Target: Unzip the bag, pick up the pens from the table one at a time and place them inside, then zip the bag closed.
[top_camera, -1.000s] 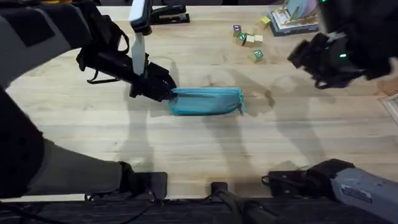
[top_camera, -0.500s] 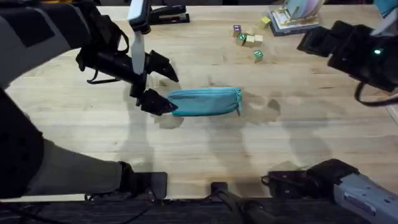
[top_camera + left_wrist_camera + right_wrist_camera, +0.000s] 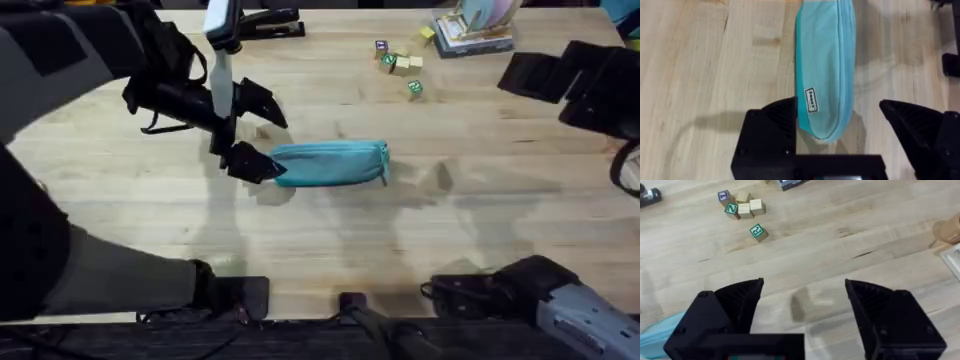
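Teal fabric pencil pouch (image 3: pixel 329 163) lies zipped on the pale wooden tabletop (image 3: pixel 330 240), its end between the spread left hand (image 3: pixel 840 130); right hand (image 3: pixel 802 297) spread above bare wood.

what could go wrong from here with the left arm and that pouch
The left gripper is open, its fingers straddling the bag's end; closing there may pinch loose fabric instead of the zipper, which looks closed. The bag lies unanchored on the table, with the right gripper open over bare wood away from it, so a pull might drag the whole bag.
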{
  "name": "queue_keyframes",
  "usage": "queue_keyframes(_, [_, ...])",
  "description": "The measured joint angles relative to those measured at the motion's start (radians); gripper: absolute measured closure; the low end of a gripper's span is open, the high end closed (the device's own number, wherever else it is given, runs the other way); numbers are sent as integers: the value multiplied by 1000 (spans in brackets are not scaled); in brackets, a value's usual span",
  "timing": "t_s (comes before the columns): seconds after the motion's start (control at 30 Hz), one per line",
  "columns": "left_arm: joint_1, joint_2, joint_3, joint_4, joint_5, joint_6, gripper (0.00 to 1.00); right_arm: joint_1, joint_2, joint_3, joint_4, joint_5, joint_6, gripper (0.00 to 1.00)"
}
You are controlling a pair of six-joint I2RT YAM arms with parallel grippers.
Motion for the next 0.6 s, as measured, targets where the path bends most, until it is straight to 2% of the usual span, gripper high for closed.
queue_keyframes(0.13, [0,-60,7,-3,-1,0,4,0,0,0,0,0,-34,4])
queue_keyframes(0.23, [0,-152,36,-3,-7,-17,4,0,0,0,0,-1,-64,5])
queue_keyframes(0.27, [0,-242,64,-4,-41,-72,5,1,0,0,0,-21,-89,4])
queue_keyframes(0.4, [0,-358,91,-7,-111,-195,5,8,0,0,0,-46,-105,4])
queue_keyframes(0.6, [0,-538,132,-11,-252,-431,5,9,0,0,2,-57,-116,4])
